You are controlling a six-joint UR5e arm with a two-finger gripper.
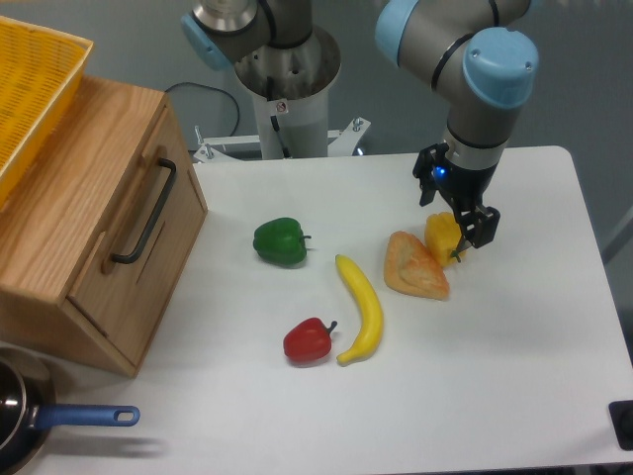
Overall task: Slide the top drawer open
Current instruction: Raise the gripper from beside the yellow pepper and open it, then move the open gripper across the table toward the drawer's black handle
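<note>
We have not started on the top drawer (119, 247): it sits shut in the wooden cabinet at nine o'clock on the desk (495, 396), its black bar handle (145, 213) untouched. All the work is left, as we judge it. Our gripper (457, 220) hangs well apart from it, at two o'clock, wrist pointing down over the yellow pepper (444, 236) beside the pastry (415, 265). The fingers are wide open and seem to hold nothing, though we cannot tell for sure.

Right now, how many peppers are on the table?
3: green pepper mid-table, red pepper nearer the front beside the banana, yellow pepper under the tool.
</note>
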